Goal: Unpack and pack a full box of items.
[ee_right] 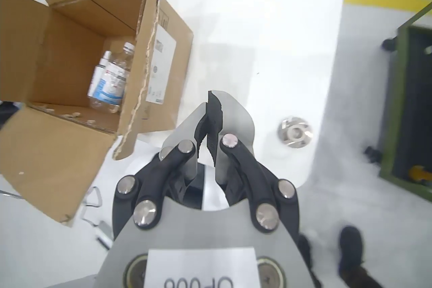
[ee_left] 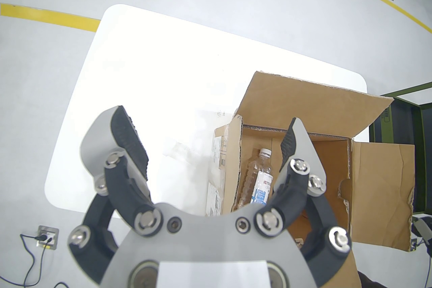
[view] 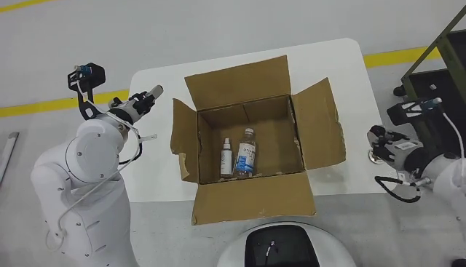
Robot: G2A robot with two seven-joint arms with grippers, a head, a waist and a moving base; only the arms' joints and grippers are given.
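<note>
brown cardboard box (view: 251,198) open on white counter (view: 342,56), clear plastic bottle (view: 246,154) and white spray bottle (view: 226,158) inside. left tool (ee_left: 207,124) spread wide, right tool (ee_right: 212,103) pinched together, empty.

1 box (view: 255,198), 2 bottles (view: 246,153) (view: 226,158)

box (view: 255,194): brown cardboard, four flaps open, on the desk (view: 342,56) | clear water bottle (view: 246,153): lying inside box | small white spray bottle (view: 226,157): lying just beside it
</note>
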